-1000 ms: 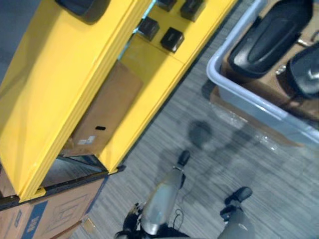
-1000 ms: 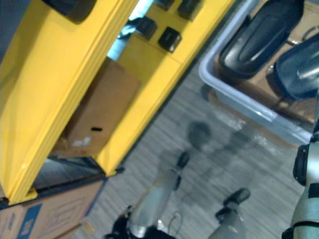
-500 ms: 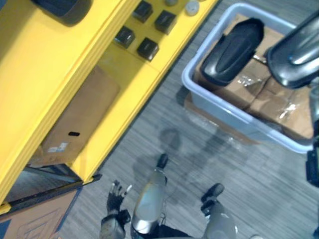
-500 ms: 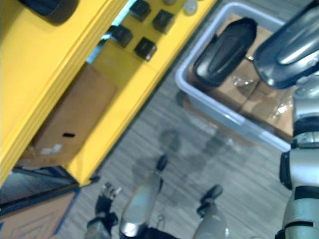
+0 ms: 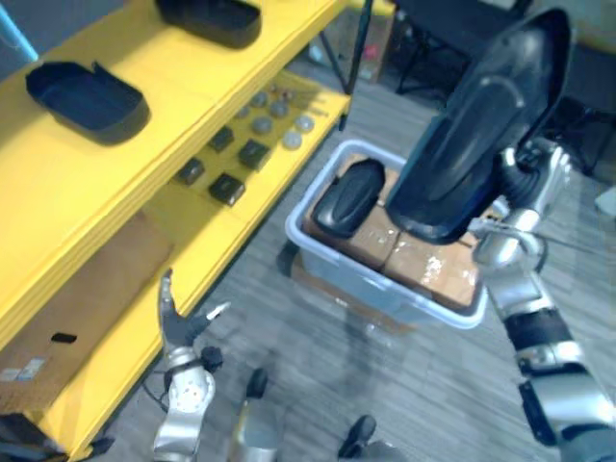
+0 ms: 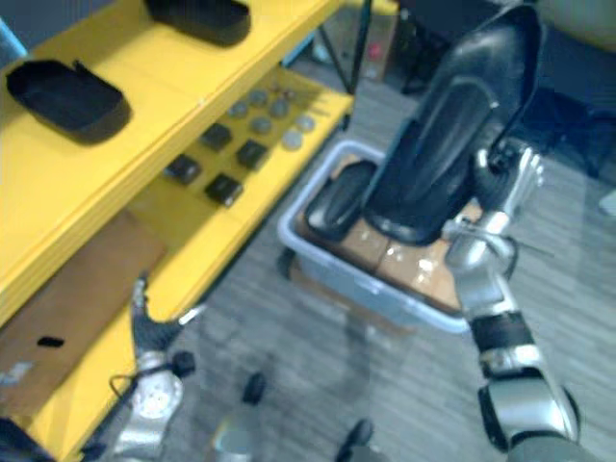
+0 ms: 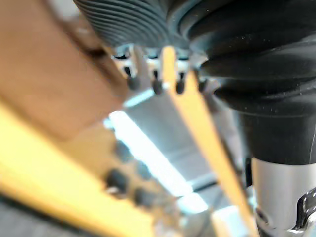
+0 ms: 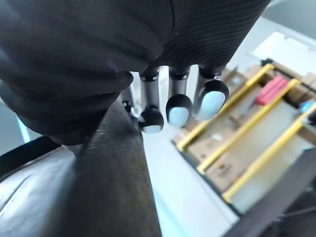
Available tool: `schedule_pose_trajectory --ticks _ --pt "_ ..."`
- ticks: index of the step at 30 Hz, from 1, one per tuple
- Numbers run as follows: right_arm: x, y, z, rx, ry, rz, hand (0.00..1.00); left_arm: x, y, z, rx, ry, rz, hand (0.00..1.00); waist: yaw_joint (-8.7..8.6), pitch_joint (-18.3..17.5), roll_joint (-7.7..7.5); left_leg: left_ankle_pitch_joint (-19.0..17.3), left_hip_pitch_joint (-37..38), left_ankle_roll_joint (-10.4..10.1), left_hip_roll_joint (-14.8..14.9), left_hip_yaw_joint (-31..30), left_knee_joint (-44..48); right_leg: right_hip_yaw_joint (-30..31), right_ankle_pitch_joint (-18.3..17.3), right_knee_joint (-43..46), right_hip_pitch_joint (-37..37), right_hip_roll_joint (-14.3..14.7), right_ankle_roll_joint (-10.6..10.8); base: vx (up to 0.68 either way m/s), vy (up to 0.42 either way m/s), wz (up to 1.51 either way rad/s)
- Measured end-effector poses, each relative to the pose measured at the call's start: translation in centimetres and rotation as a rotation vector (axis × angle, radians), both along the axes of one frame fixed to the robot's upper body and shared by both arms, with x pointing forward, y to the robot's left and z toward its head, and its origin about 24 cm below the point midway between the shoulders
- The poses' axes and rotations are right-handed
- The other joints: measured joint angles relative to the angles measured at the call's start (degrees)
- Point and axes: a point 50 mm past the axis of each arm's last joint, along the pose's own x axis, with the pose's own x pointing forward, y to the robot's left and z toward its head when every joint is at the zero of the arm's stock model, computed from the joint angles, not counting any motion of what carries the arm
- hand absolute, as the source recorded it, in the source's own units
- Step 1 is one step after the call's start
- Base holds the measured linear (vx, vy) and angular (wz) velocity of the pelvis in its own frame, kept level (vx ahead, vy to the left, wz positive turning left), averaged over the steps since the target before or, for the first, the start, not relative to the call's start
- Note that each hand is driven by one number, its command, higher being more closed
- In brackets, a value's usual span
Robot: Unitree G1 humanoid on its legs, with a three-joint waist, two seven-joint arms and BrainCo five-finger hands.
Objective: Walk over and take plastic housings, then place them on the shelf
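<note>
My right hand [image 5: 529, 181] is shut on a long black plastic housing [image 5: 472, 135], held tilted high above the grey bin [image 5: 375, 287]. In the right wrist view its fingertips [image 8: 177, 108] reach over the housing's edge [image 8: 98, 187]. A second black housing [image 5: 346, 192] lies in the bin on cardboard boxes. Two more housings [image 5: 87, 96] [image 5: 212, 14] rest on the yellow shelf's top level [image 5: 144, 164]. Low on the left, beside the shelf's lower level, my left hand [image 5: 178, 322] is open with its fingers spread and nothing in it.
The shelf's lower level carries small black boxes [image 5: 226, 188], grey discs [image 5: 279, 120] and a flat cardboard box [image 5: 87, 289]. The bin stands on the grey plank floor close to the shelf's corner. Dark chair or table legs [image 5: 423, 58] stand behind it.
The whole view has swung upward, so the shelf top now shows. My right hand has raised the housing well above the bin. My left hand has lifted beside the shelf.
</note>
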Motion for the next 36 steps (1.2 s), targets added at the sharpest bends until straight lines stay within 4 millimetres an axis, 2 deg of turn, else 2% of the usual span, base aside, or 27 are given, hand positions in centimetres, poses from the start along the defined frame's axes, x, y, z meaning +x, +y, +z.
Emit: schedule_pose_trajectory --ticks 5,8,12,15,17,20,26,29,31,36 --pt "-0.3 1.8 0.6 -0.058 -0.011 0.119 1.0 2.6 -0.7 2.8 0.045 -0.11 -0.057 0.0 -2.01 -2.7 -0.87 0.1 1.0 -0.2 0.3 1.8 -0.3 1.6 1.7 -2.4 0.7 0.8 -0.4 -0.03 -0.01 -0.18" --pt "-0.6 2.8 1.4 -0.091 -0.038 0.191 1.0 2.9 -1.4 3.1 0.054 -0.125 -0.078 0.0 -2.5 -4.0 -0.64 0.6 2.8 -0.2 0.1 2.6 -1.7 2.7 2.0 -2.5 1.1 1.0 -0.4 -0.04 -0.001 -0.16" --pt "-0.9 3.4 1.5 -0.12 -0.046 0.248 1.0 3.3 -1.8 3.5 0.05 -0.142 -0.093 0.0 -2.93 -5.7 -0.24 0.7 3.9 -0.1 -0.3 3.3 -2.1 3.0 2.1 -2.6 1.6 0.5 -0.3 -0.02 0.015 -0.06" --pt "-1.0 4.3 1.6 -0.136 -0.057 0.282 1.0 3.8 -2.5 3.4 -0.047 -0.121 -0.177 0.0 -3.66 -6.7 0.08 1.1 4.0 0.2 -0.6 3.5 -2.7 3.1 2.2 -2.7 1.4 0.1 -0.2 -0.02 0.013 0.0" --pt "-1.1 5.0 1.9 -0.185 -0.057 0.32 1.0 4.2 -3.5 2.7 -0.251 -0.062 -0.299 0.0 -3.75 -7.0 0.18 1.1 4.1 0.2 -0.8 4.3 -2.8 3.8 3.1 -3.5 1.2 0.1 -0.2 -0.01 0.015 -0.16" --pt "-0.9 6.2 2.3 -0.262 -0.043 0.374 1.0 4.4 -5.0 1.7 -0.395 0.029 -0.452 0.0 -4.14 -7.2 0.45 1.1 4.3 0.2 -0.8 5.0 -2.9 4.7 3.4 -3.5 0.8 0.0 -0.2 0.0 0.01 -0.15" --pt "-1.0 8.0 1.7 -0.41 0.001 0.455 1.0 4.3 -8.3 0.0 -0.855 0.177 -0.717 0.0 -5.41 -8.3 1.79 1.4 4.6 0.5 -1.2 5.0 -3.7 4.8 3.6 -3.5 0.8 -0.3 0.0 0.0 0.0 0.0" --pt "-1.0 8.6 1.5 -0.467 0.007 0.473 1.0 4.4 -9.4 0.1 -0.981 0.196 -0.818 0.0 -5.33 -8.5 2.04 1.4 4.6 0.5 -1.2 5.0 -3.7 4.7 3.6 -3.5 0.8 -0.3 0.0 0.0 0.0 0.0" --pt "-1.0 9.0 1.3 -0.499 0.018 0.481 1.0 4.6 -9.5 0.4 -1.006 0.19 -0.846 0.0 -5.37 -8.5 2.08 1.4 4.6 0.5 -1.3 5.0 -3.7 4.7 3.6 -3.5 0.8 -0.4 0.0 0.0 0.0 0.0" --pt "-0.8 9.3 0.6 -0.541 0.056 0.49 1.0 4.9 -9.3 2.1 -0.968 0.153 -0.922 0.0 -5.38 -8.5 2.11 1.5 4.6 0.5 -1.3 4.9 -3.8 4.5 3.6 -3.5 0.8 -0.4 0.0 0.0 0.0 0.0"
